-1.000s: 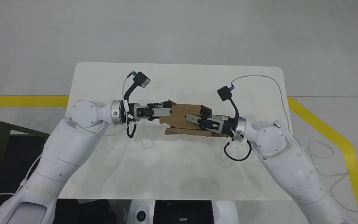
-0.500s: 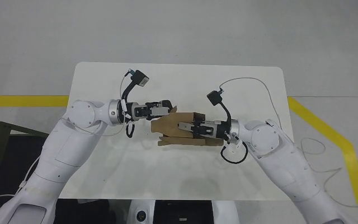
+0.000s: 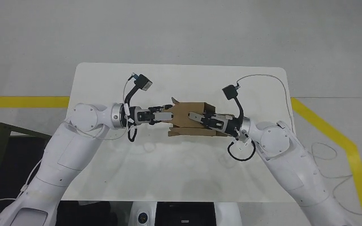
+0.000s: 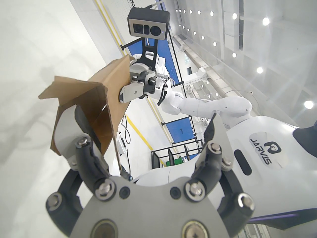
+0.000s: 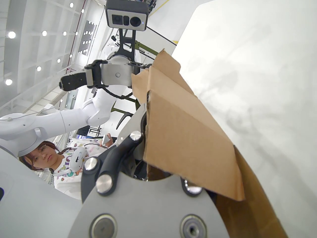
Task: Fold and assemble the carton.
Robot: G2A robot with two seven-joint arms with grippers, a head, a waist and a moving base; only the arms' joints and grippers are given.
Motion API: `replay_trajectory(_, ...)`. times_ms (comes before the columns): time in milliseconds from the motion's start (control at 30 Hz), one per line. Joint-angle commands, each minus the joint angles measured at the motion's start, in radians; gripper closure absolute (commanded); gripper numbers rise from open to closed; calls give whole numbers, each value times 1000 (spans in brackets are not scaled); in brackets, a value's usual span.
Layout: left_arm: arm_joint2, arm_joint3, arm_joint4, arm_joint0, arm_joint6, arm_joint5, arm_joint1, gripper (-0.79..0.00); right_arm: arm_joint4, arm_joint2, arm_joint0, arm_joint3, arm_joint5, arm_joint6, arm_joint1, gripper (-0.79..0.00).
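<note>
A large industrial hall, of the kind used as a robotics workshop or test floor, is shown. A very high panelled ceiling (image 4: 198, 6) is seen, set with long rows of round lamps (image 4: 259, 70). The smooth grey floor (image 3: 169, 34) is marked with yellow lines (image 3: 34, 101), as lanes are marked in a factory. Blue partition panels (image 4: 182, 131) and a black metal rack (image 4: 153, 159) are placed along the far side. A plain white bench (image 3: 169, 169) is set alone on the open floor, well apart from the walls.
</note>
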Motion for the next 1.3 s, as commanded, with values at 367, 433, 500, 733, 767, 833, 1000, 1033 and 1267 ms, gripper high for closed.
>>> replay_trajectory(367, 8, 1, -27, 13, -29, 2, -9, -785, -65, 24, 0, -5, 4, -100, -8, 0)
replay_trajectory(433, 13, -7, -30, 15, -31, 5, -11, -785, -70, 25, 1, -7, 4, -111, -10, 0)
replay_trajectory(500, 20, -11, -34, 17, -33, 6, -14, -785, -75, 25, 3, -10, 4, -122, -12, 0)
replay_trajectory(733, 28, -8, -39, 15, -42, 10, -20, -785, -100, 23, 8, -16, 9, -158, -19, 0)
replay_trajectory(767, 28, -8, -39, 15, -43, 10, -21, -785, -102, 23, 9, -17, 9, -164, -20, 0)
replay_trajectory(833, 27, -8, -41, 16, -44, 12, -22, -785, -104, 22, 12, -19, 10, -169, -23, 0)
replay_trajectory(1000, 34, -9, -48, 18, -51, 15, -27, -785, -101, 5, 22, -23, 8, -174, -31, 0)
replay_trajectory(1033, 35, -9, -49, 17, -52, 15, -28, -785, -99, 1, 24, -23, 7, -175, -33, 0)
replay_trajectory(1267, 36, 0, -51, 14, -56, 15, -33, -785, -93, -20, 37, -14, 0, -177, -44, 0)
